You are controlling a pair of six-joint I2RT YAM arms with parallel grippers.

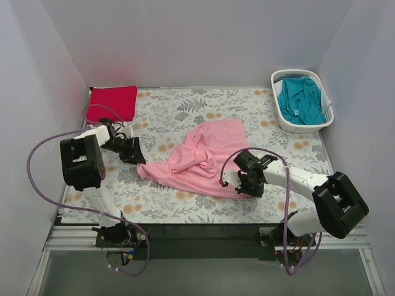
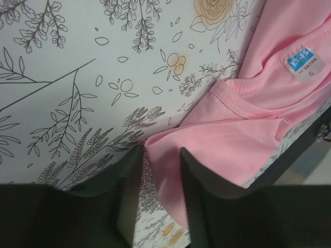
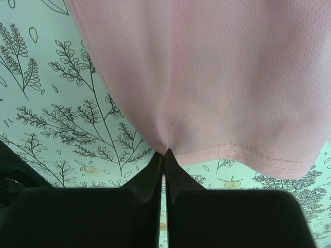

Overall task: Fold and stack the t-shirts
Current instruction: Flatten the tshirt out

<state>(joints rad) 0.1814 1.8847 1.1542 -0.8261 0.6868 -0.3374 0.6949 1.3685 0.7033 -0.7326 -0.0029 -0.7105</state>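
The pink shirt (image 1: 200, 154) lies in a crumpled heap in the middle of the flowery cloth (image 1: 179, 108).

The left tool (image 1: 138, 158) is down at the shirt's left corner. Seen from the left wrist, its two fingers (image 2: 194, 175) stand apart. A strip of pink runs between them. It lies against one finger, and there is a gap next to the other one, so this tool is not squeezing anything. A little way off, a small blue and white label (image 2: 300, 59) with the letter S on it sits inside the shirt.

The right tool (image 1: 242, 184) is at the near right edge of the pink shirt. Seen from the right wrist, its two fingers are pressed tight together. A little fold of the pink hem is pinched between the tips, and the cloth gathers into a point there.

The red shirt (image 1: 113, 102) lies folded flat in the far left corner, well apart from the pink one. The teal shirt (image 1: 300, 98) is bunched up inside the white basket (image 1: 285, 121) in the far right corner.
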